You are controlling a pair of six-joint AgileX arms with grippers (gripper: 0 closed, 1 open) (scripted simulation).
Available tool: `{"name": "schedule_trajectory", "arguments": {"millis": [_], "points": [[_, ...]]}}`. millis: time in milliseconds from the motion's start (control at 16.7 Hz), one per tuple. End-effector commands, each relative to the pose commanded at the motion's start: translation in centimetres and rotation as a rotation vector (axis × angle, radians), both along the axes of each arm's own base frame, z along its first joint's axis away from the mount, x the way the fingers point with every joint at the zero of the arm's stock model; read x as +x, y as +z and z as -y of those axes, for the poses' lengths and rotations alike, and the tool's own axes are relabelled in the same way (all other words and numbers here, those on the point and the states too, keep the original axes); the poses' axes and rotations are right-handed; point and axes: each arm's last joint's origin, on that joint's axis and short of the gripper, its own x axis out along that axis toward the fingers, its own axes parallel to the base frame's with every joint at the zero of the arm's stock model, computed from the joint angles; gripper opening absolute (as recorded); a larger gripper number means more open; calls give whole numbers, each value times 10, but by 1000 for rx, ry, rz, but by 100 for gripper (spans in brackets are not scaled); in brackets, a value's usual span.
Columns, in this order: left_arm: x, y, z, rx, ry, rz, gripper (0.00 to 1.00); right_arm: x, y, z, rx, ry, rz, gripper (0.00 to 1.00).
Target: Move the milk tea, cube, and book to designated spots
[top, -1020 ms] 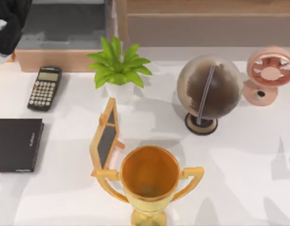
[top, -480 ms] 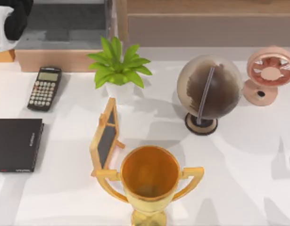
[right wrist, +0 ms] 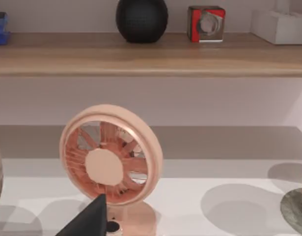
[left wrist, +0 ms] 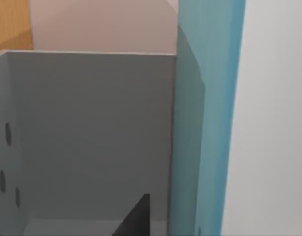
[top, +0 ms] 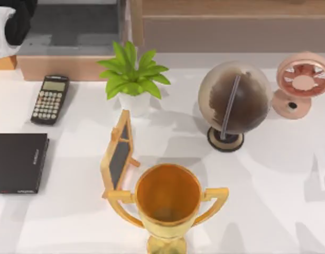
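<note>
The left arm [top: 11,24] sits at the table's far left corner, over a grey tray [top: 72,32]. From its wrist, the book [left wrist: 207,118] stands upright, its teal cover against the grey compartment wall [left wrist: 92,132]; whether the left gripper grasps it cannot be told. The right wrist camera faces a pink fan [right wrist: 110,160] below a wooden shelf [right wrist: 151,54] bearing a red cube [right wrist: 206,23] and a black sphere [right wrist: 141,18]. On the table stand a plant [top: 131,74], globe [top: 234,100], trophy [top: 168,198], small chalkboard [top: 118,153], calculator [top: 49,99] and black book [top: 18,162].
</note>
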Motion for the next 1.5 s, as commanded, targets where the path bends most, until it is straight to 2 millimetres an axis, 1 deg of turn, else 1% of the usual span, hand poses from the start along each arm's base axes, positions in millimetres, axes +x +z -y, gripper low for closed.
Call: {"name": "schedule_trajectory", "arguments": {"millis": [420,480,900,1020,1260,1500], "points": [[0,0,0,0,0,0,2,0,0,0,0,0,0,100],[0,0,0,0,0,0,0,0,0,0,0,0,0,100],[0,0,0,0,0,0,0,0,0,0,0,0,0,100],[-1,2,1,1,-2,3,0,0,0,0,0,0,0,100],[-9,10,0,1,-1,0,0,0,0,0,0,0,0,100],[-9,10,-1,2,1,2,0,0,0,0,0,0,0,100]]}}
